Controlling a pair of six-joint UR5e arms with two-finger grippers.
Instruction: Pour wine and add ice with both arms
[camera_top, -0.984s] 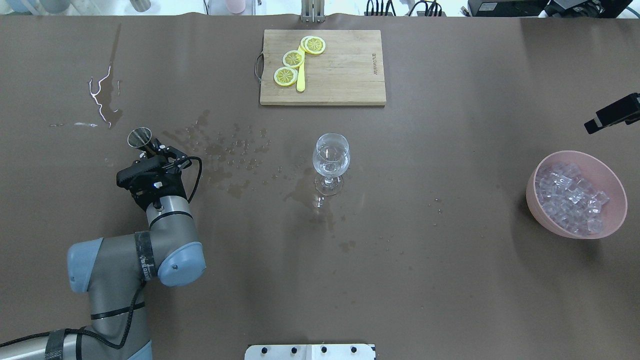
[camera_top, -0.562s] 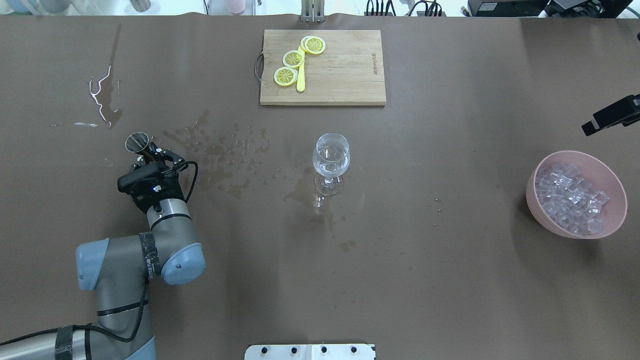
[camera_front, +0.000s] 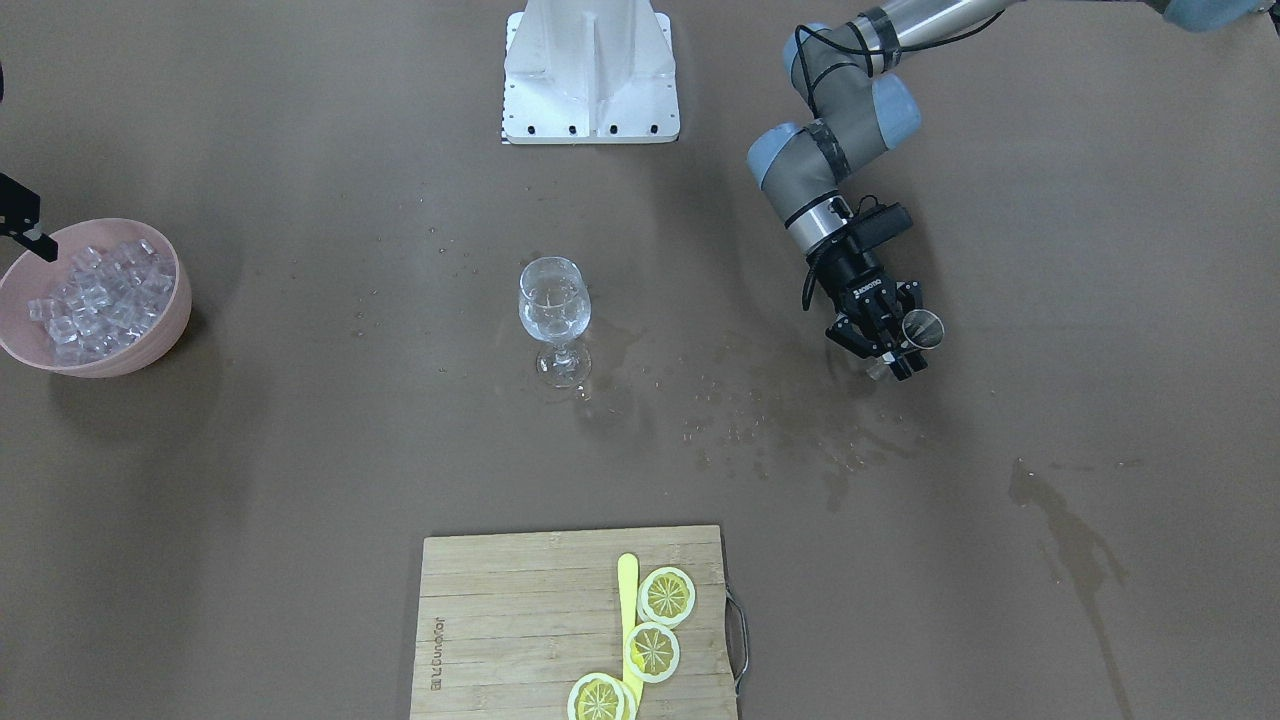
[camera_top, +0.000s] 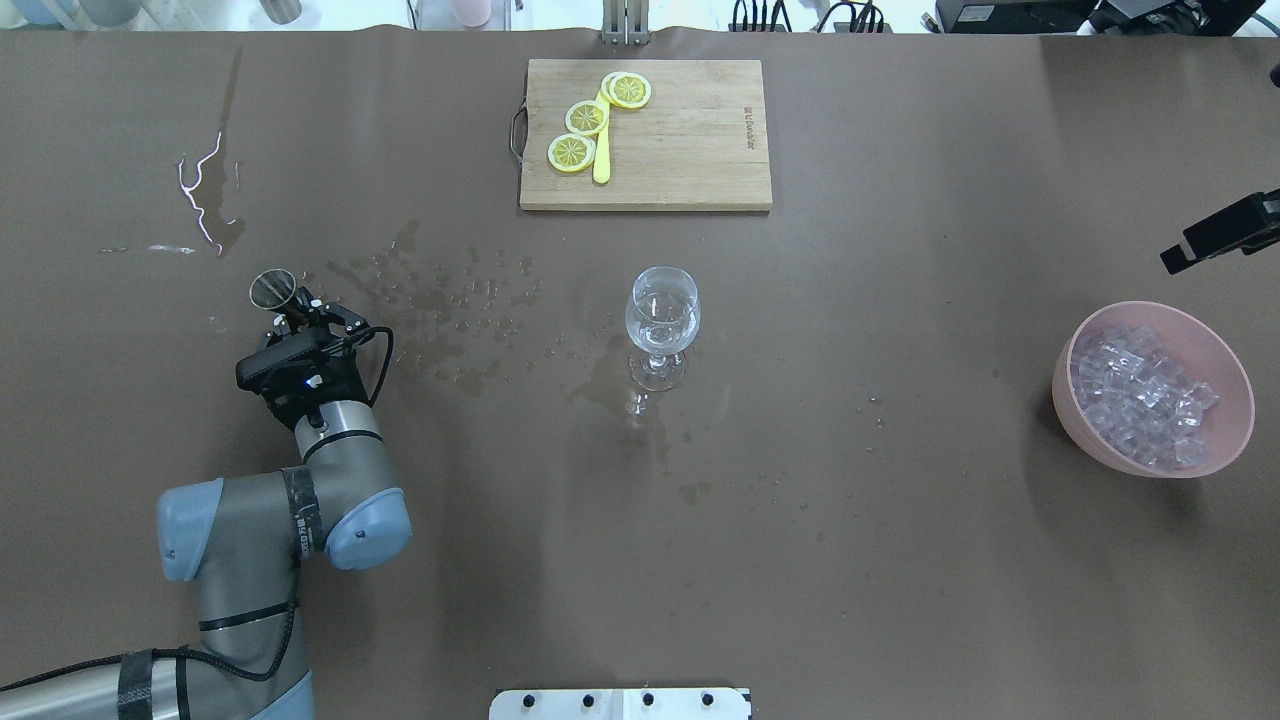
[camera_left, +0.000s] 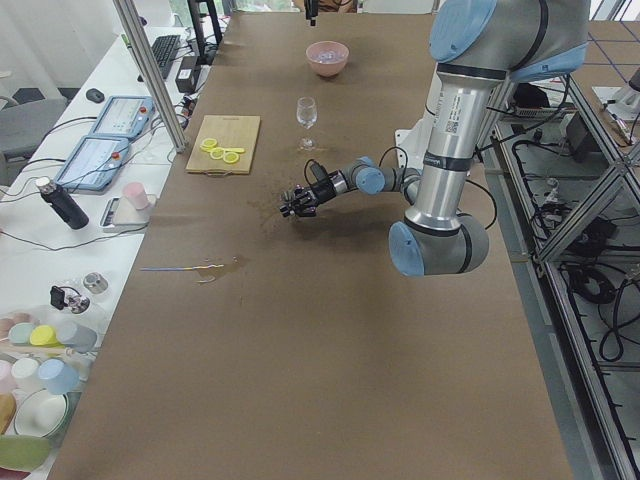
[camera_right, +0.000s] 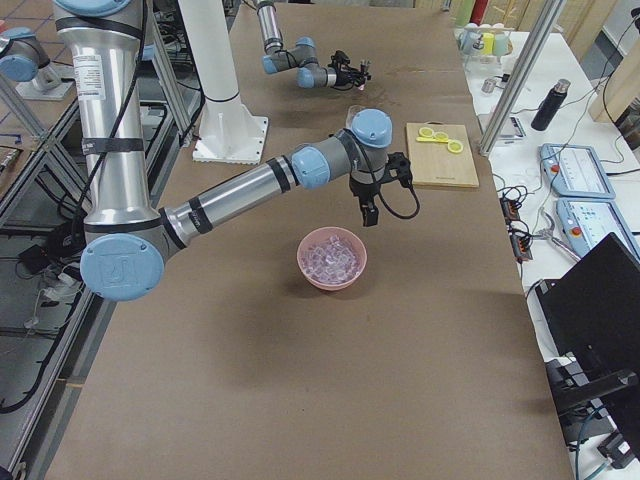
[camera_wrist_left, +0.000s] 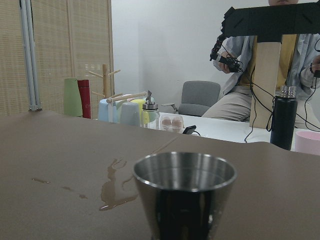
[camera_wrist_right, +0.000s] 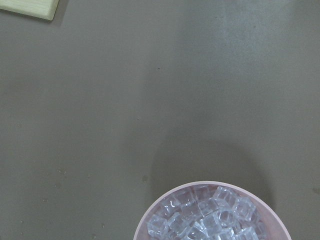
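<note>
My left gripper (camera_top: 300, 310) is shut on a small steel cup (camera_top: 272, 288), held upright low over the table at the left. The cup fills the left wrist view (camera_wrist_left: 185, 200) and also shows in the front view (camera_front: 920, 328). The wine glass (camera_top: 661, 310) stands mid-table with a little clear liquid in it. A pink bowl (camera_top: 1075, 420) of ice (camera_top: 1140, 395) sits at the right. My right gripper (camera_top: 1215, 235) hovers just beyond the bowl, and it is open. The right wrist view shows the ice (camera_wrist_right: 210, 220) below.
A wooden cutting board (camera_top: 690, 140) with lemon slices (camera_top: 586, 117) and a yellow knife lies at the far middle. Spilled drops and wet patches (camera_top: 440, 300) spread between the cup and the glass. Another spill streak (camera_top: 200, 190) lies far left.
My left gripper has come down a little with the steel cup. The right gripper has stayed in place at the right edge.
</note>
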